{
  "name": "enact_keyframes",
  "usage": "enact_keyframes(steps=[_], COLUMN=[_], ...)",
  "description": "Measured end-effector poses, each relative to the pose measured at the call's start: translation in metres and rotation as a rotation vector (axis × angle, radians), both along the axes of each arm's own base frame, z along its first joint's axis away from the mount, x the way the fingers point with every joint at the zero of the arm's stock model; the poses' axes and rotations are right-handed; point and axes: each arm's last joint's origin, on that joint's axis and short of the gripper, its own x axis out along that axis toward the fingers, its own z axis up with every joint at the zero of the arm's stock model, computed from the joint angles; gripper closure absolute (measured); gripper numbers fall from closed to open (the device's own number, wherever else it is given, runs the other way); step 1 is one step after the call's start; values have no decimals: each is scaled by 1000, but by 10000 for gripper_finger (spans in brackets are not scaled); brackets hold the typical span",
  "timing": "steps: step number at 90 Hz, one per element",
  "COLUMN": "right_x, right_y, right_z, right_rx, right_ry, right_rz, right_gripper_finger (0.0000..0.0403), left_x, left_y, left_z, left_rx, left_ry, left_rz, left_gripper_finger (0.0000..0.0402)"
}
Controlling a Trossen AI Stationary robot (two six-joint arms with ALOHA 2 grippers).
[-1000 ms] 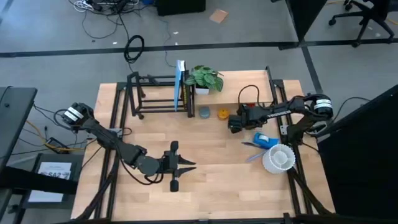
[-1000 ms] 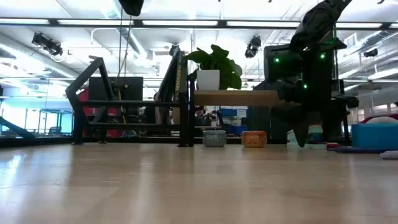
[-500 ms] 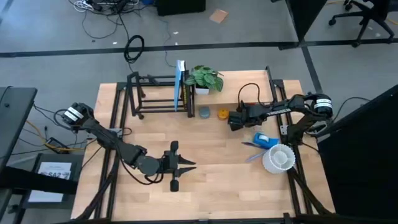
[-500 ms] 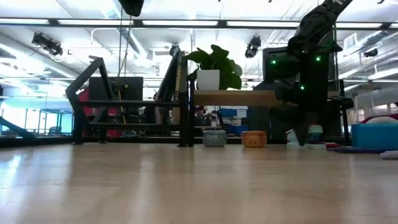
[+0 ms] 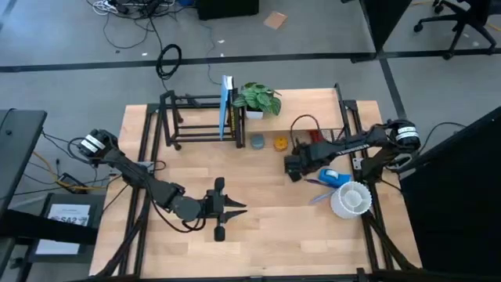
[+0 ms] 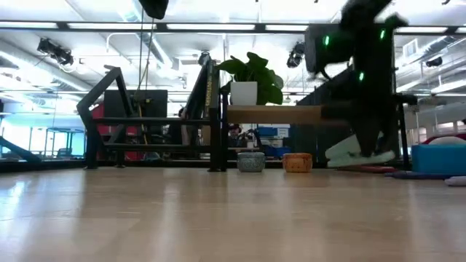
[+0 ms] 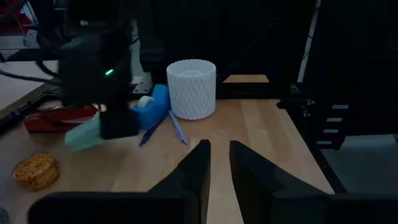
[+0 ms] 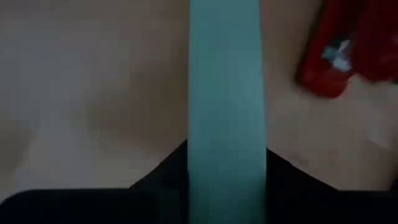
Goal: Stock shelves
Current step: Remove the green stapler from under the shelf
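Observation:
My right gripper (image 5: 293, 168) hangs right of the table's middle, shut on a pale teal flat block (image 7: 84, 135). That block shows tilted in the low view (image 6: 358, 151). My left gripper (image 5: 235, 208) rests open and empty at the near middle. The shelves stand at the far edge. One is a black rod rack (image 5: 196, 121) with a blue board (image 5: 227, 106) upright in it. The other is a plank-topped stand (image 6: 277, 114) with a potted plant (image 5: 258, 98) standing on its top. My right gripper pinches the teal block between its two fingers (image 8: 158, 183), which come from above and point down. They hold one end of the block (image 8: 225, 165), and the rest sticks out past them. The block hangs tilted just above the table, seemingly clear of it.
A grey bowl (image 5: 257, 142) and a yellow bowl (image 5: 280, 142) sit in front of the plank stand. A red stapler (image 7: 56, 118), a blue tape dispenser (image 5: 333, 176), pens (image 5: 317, 186) and a white ribbed cup (image 5: 350, 200) crowd the right side. Bare wood lies at the near middle.
My right gripper has moved a little toward the table's near edge and has taken hold of the teal block. The block now hangs tilted under its fingers.

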Motion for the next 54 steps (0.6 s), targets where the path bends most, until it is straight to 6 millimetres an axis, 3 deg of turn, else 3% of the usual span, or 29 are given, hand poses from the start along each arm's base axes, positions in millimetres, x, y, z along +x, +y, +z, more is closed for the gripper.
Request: enact_keyframes(steps=[16,29,41,54], right_x=[10,9,-13,-52], right_y=[59,114,160,190], right_z=[28,35,31,29], right_rx=[143,291,379,468], right_ry=[-81,-208,-176,4], right_rz=[247,491,687,756], right_gripper_finger=[321,322,322,322], left_x=[0,0,0,0], left_y=[0,0,0,0], left_z=[0,0,0,0], left_rx=[0,0,-1,-1], left_ry=[0,0,-1,-1], left_rz=[0,0,-1,-1], left_gripper_finger=[360,360,360,360])
